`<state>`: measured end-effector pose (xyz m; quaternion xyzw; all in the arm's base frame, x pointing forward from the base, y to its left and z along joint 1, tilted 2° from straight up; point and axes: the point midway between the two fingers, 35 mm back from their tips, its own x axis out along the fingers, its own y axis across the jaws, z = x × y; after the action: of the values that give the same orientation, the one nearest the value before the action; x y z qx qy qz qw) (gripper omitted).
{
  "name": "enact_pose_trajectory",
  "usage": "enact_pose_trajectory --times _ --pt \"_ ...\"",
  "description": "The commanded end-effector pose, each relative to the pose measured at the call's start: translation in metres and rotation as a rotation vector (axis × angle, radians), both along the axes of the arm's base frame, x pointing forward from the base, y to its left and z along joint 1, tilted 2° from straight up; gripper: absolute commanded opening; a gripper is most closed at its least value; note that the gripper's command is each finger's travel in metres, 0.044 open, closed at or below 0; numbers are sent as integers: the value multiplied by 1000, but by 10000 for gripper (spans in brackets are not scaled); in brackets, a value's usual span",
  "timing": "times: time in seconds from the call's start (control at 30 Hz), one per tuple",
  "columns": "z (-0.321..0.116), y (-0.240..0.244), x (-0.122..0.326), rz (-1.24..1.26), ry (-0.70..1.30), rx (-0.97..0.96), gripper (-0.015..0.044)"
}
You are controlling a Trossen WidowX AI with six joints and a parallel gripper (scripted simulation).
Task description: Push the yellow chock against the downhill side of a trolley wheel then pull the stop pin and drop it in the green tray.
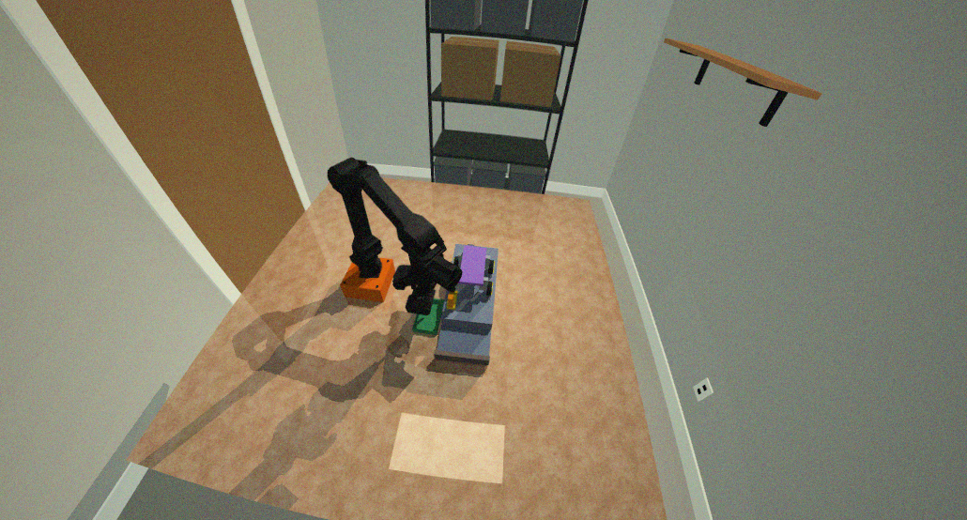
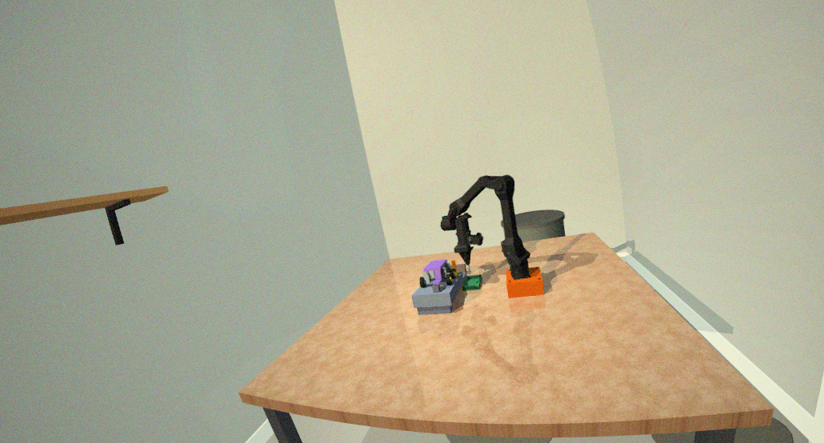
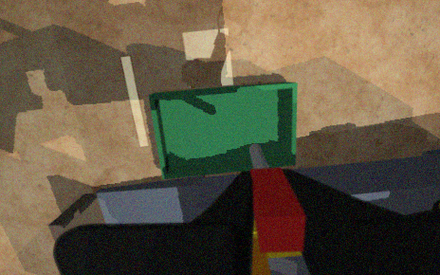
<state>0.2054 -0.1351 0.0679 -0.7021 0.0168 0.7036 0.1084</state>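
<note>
In the top view, the gripper (image 1: 421, 309) hangs by the tray (image 1: 427, 319) (image 2: 473, 282) (image 3: 218, 125), with the trolley (image 1: 472, 265) (image 2: 436, 269) on the ramp (image 1: 465, 343) (image 2: 434, 299) and the chock (image 1: 452, 300) (image 2: 454, 266) downhill of it.

In the exterior view, the fingers (image 2: 466, 258) point down above the tray's ramp-side edge.

In the wrist view, they are nearly closed, clamped on the pin's red head (image 3: 279, 204); its grey shank (image 3: 257, 155) points towards the tray, probably needing a slight shift inward before release.
</note>
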Motion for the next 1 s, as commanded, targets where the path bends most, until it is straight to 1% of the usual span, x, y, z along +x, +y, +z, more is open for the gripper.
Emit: enact_pose_trajectory --times 0.0,0.43,0.57,0.8,0.97 --pt "-13 6 0 2 -5 45 0" --pt "-46 24 1 2 -6 48 0" --pt "-48 25 1 2 -6 48 0" --pt "-48 21 0 2 -6 47 184" --pt "-49 18 -1 2 -6 47 190"
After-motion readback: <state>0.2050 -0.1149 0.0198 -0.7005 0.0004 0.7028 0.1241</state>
